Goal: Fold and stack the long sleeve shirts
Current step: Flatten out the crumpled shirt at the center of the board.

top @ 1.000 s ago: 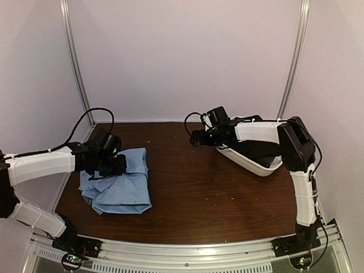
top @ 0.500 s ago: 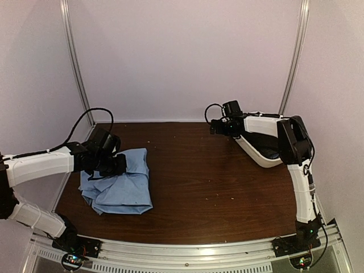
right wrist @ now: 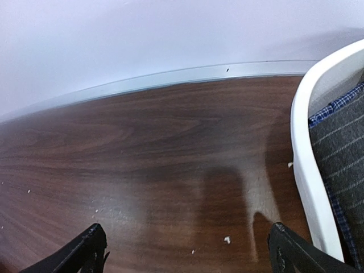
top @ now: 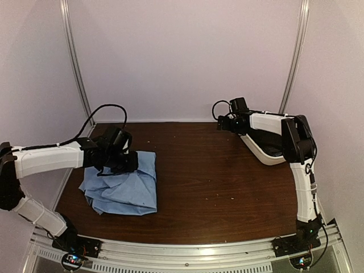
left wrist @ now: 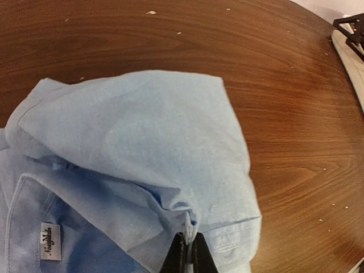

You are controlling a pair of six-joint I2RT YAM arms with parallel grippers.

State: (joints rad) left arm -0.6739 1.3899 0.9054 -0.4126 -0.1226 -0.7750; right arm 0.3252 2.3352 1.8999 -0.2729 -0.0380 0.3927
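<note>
The light blue shirt (top: 128, 190) lies crumpled at the left of the bench (top: 216, 187), a fold pinched tight between the left fingers (left wrist: 181, 257). Far right, the right fingers (right wrist: 85, 253) stand wide and empty beside the white tub (right wrist: 310, 170), which seems to hold dark striped cloth (right wrist: 341, 148).

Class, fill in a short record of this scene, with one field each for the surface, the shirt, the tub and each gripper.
Surface: brown wooden table
Shirt: light blue shirt, bunched in folds at the table's left side
Tub: white oval tub at the far right, holding grey pinstriped cloth
Left gripper: shut, pinching a fold of the shirt
Right gripper: open, empty, over bare table beside the tub
</note>
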